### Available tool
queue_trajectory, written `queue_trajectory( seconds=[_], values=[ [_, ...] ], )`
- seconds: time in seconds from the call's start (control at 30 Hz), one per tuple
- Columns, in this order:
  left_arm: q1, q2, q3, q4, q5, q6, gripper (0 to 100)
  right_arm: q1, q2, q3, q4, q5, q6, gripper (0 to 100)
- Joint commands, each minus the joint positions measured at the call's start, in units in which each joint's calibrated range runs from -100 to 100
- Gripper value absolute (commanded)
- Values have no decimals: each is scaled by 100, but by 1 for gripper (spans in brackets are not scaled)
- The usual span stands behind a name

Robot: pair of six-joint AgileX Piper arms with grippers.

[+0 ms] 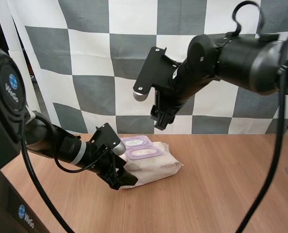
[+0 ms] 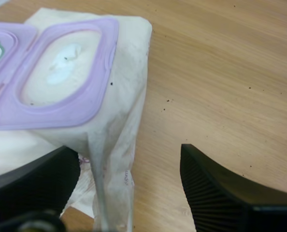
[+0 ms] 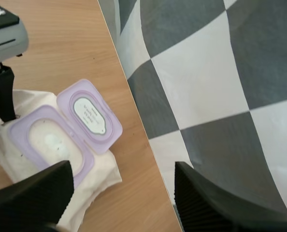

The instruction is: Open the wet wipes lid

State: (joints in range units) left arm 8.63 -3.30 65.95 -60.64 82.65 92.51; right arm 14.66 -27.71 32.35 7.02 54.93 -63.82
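Left jaws straddle wipes pack (image 1: 156, 169); lid (image 1: 135, 142) open, wipe (image 2: 61, 67) showing.

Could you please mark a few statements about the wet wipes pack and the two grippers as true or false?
1. The purple lid is flipped open, away from the pack's opening. True.
2. The right gripper pinches the lid. False: it hangs open in the air above the wet wipes pack, touching nothing.
3. The left gripper sits at the pack's end with its fingers apart. True.
4. The pack rests in a wooden tray. False: it lies directly on the wooden table.
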Motion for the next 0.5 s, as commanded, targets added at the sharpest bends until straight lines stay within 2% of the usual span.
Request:
queue_trajectory(
  seconds=[0.0, 0.07, 0.2, 0.47],
  values=[
    [3, -877, 5, 83, 650, -152, 100, 6, -2359, -4, -1939, 2309, 1964, 100],
    [3, -1138, 5, 115, 733, -152, 100, 6, -2589, -4, -1928, 2340, 2013, 100],
    [3, -2712, 5, 200, 1078, -350, 100, 6, -3310, -4, -1774, 2358, 2180, 100],
    [3, -5139, -11, 270, 1735, -798, 100, 6, -4014, -4, -1345, 2507, 2353, 100]
  ],
)
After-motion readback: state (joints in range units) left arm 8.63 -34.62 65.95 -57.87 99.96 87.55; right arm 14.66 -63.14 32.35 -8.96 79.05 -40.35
